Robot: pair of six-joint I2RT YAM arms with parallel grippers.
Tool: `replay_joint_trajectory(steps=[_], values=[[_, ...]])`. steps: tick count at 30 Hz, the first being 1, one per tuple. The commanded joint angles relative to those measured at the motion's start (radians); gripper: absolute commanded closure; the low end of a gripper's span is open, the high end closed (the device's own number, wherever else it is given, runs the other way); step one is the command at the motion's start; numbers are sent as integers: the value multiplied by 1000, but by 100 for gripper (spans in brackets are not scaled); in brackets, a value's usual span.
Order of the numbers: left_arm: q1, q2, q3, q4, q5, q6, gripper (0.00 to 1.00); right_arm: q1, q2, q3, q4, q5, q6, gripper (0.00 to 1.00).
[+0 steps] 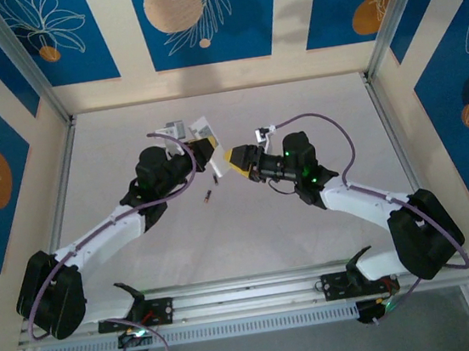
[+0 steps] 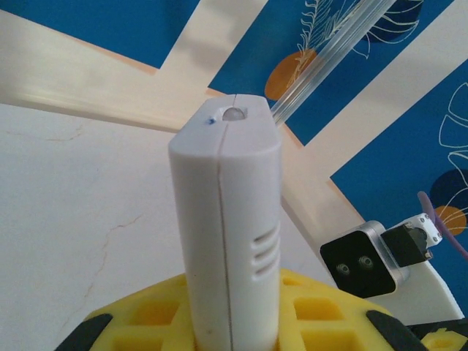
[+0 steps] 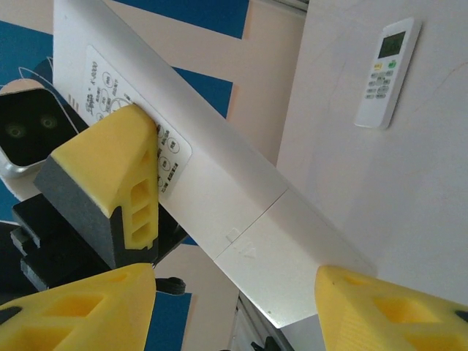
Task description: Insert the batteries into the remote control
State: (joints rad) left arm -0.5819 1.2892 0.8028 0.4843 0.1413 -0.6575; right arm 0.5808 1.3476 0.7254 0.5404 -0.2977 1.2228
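White tabletop (image 1: pixel 308 218), blue patterned walls (image 1: pixel 198 17); clamped in the left gripper (image 1: pixel 204 151), a long white plastic remote control (image 2: pixel 227 219); spread apart beside it, the right gripper (image 1: pixel 237 158); loose on the table nearby, small dark cylindrical batteries (image 1: pixel 207 198).

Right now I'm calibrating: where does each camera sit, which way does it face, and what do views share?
Top external: above, behind the arms, looking down at the table; left claw, right claw.
Left wrist: on that wrist, looking along the gripped remote; own yellow fingers.
Right wrist: on that wrist, facing the remote's labelled face; own yellow fingers.
Shared: all show the remote; left sees the right wrist camera, right sees the left wrist camera.
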Motion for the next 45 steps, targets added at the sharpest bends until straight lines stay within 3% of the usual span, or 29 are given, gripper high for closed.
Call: replay_joint_trajectory(steps=[1,9,15,25,31,35,38,45], values=[[-16,-61,19,51,-33,38,100,11,27,-8,-85,-8,24,40],[-17,-68,13,52,-18,32,100,16,34,-27,-51,-9,40,38],[-19,-56,-1,107,14,-28,100,16,48,-27,-5,10,51,37],[-43,-33,-49,236,-25,-152,100,30,117,32,95,27,88,42],[-47,-37,-74,273,-70,-181,100,21,113,11,160,55,115,35],[-46,-53,-78,272,-92,-185,100,22,118,-3,149,72,99,58],[-46,-64,-80,277,-100,-185,100,26,116,-3,96,76,76,71],[-33,-98,-76,216,-152,-112,100,19,72,-65,32,69,53,80]])
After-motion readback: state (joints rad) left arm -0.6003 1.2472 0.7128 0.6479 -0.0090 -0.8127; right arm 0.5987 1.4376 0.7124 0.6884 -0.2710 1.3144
